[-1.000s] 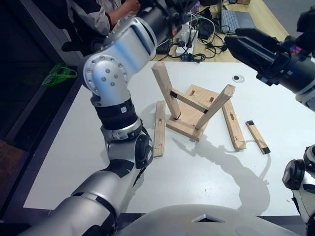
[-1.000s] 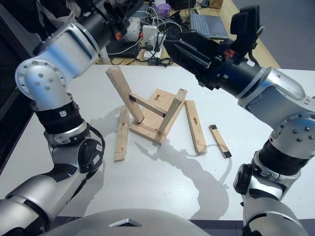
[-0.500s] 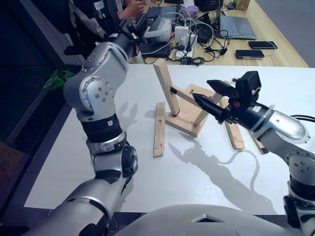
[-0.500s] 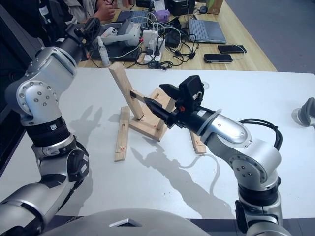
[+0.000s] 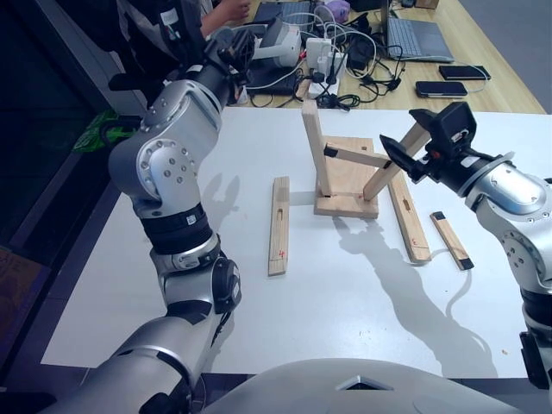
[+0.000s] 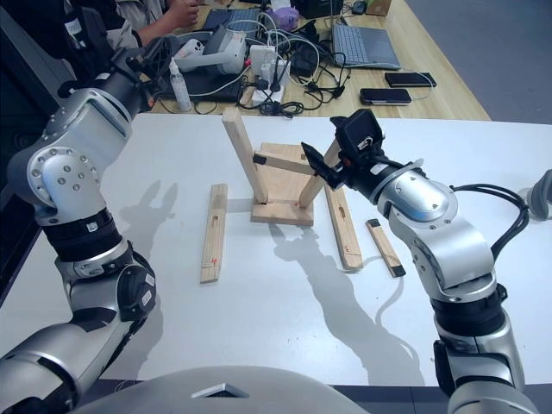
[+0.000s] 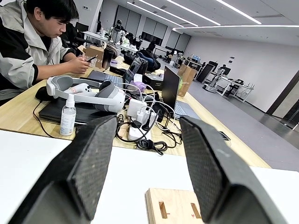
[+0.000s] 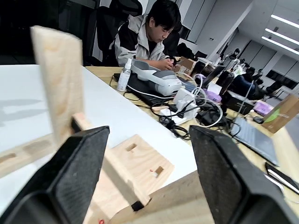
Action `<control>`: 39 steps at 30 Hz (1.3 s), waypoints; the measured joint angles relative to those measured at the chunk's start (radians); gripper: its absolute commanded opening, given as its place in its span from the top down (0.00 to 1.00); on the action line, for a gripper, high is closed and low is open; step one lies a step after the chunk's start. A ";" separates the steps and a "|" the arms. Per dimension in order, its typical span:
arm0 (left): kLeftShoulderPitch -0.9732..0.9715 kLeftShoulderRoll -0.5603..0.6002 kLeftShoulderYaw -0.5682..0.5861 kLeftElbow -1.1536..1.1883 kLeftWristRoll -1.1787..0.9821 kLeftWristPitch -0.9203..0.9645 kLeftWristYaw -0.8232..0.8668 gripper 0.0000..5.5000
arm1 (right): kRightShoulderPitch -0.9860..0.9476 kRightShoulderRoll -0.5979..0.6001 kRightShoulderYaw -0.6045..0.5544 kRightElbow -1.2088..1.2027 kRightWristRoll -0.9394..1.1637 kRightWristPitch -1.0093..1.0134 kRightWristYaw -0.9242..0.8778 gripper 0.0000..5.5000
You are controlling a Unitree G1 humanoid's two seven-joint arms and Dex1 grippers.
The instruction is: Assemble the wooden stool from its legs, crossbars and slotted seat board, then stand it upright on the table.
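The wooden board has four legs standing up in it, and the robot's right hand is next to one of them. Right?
Only two stand up in the seat board: the upright leg and the leaning leg. The left eye view shows two more, the left loose leg and right loose leg, flat on the table. The right hand is next to the leaning leg.

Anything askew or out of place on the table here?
Yes. On the seat board, the fitted leg by the right claw leans well off vertical, while the other fitted leg stands nearly upright. One loose leg lies left of the board; another loose leg and a short crossbar lie right of it.
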 measured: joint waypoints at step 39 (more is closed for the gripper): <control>-0.136 -0.045 -0.053 0.055 -0.048 -0.089 -0.111 0.55 | -0.233 0.625 -0.284 0.145 0.141 0.076 -0.221 0.43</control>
